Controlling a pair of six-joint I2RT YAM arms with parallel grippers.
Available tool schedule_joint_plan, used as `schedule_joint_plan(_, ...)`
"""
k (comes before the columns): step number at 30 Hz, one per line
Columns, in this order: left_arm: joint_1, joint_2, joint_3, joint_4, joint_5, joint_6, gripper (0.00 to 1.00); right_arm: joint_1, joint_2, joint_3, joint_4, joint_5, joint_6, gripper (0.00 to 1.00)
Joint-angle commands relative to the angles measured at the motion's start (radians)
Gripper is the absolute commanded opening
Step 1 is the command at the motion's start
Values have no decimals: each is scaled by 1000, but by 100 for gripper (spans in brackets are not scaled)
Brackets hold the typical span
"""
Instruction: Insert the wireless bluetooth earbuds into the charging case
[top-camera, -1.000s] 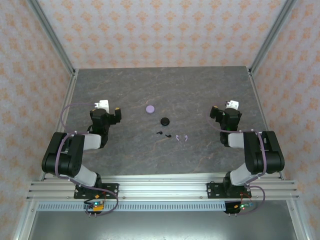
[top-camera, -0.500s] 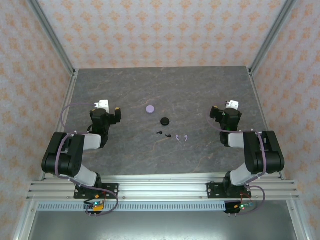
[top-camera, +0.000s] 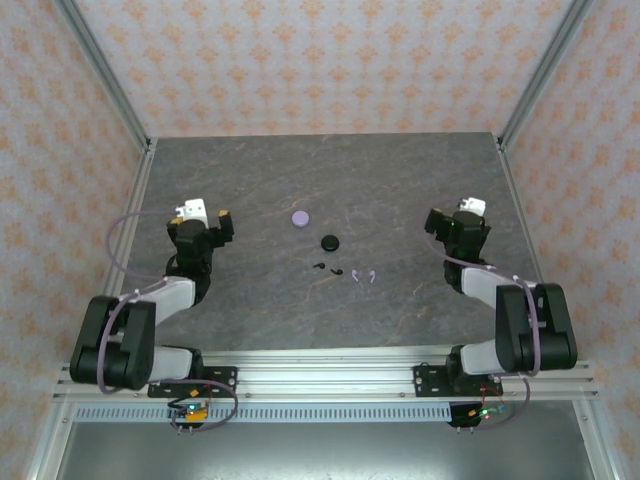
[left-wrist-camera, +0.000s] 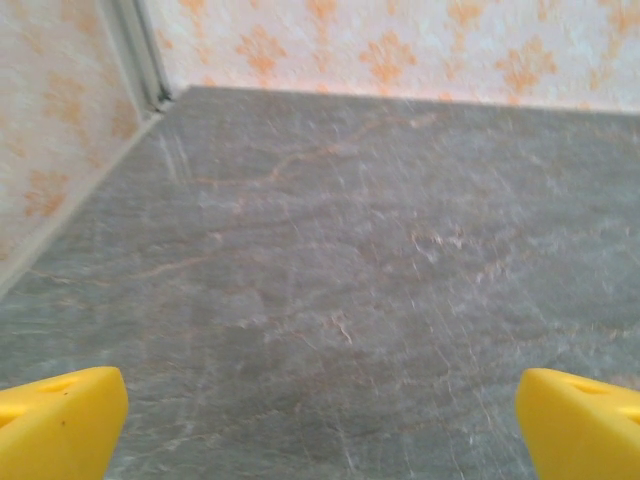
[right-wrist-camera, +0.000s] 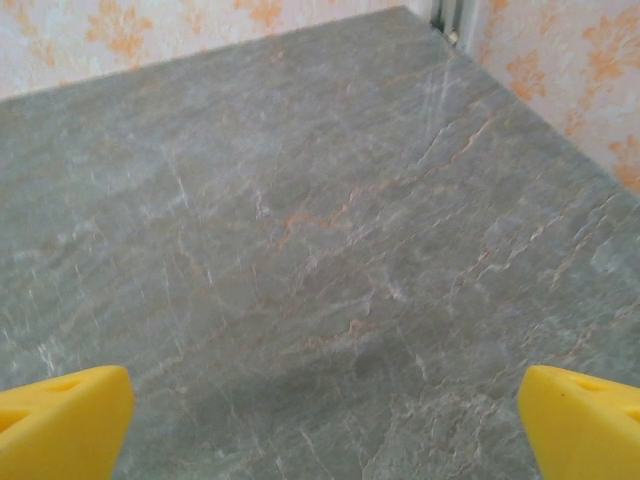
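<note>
1. My left gripper (top-camera: 212, 224) hangs wide and empty at 9 o'clock on the table (top-camera: 400, 180).
2. My right gripper (top-camera: 447, 224) sits at 3 o'clock, jaws spread, nothing between them.
3. Black earbuds (top-camera: 320, 266) and lavender earbuds (top-camera: 356, 273) lie mid-table, side by side.
4. The black case (top-camera: 329, 242) sits at their 12 o'clock, the lavender case (top-camera: 301, 217) at 11.

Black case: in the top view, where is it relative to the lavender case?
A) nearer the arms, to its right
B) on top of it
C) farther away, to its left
A: the black case lies apart from the lavender case, nearer and rightward.
</note>
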Motion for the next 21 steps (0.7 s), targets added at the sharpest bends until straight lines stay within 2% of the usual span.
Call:
schedule_joint_plan(1, 7, -102, 20, -196, -55, -95, 100, -5, -61, 81, -229, 51, 100, 99)
schedule_joint_plan(5, -7, -216, 82, -417, -11, -119, 100, -4, -67, 172, -415, 4, 154, 99)
schedule_joint_plan(7, -6, -264, 114, -520, 48, -149, 100, -4, -67, 224, -502, -31, 189, 99)
schedule_joint_plan(11, -19, -308, 171, -683, 162, -231, 100, 5, -59, 307, -639, -212, 246, 99)
schedule_joint_plan(15, -51, -303, 208, -774, 310, -314, 100, 49, -44, 346, -713, -371, 243, 99)
schedule_joint_plan(21, -181, -216, 260, -822, 434, -367, 96, 130, -17, 372, -766, -524, 235, 100)
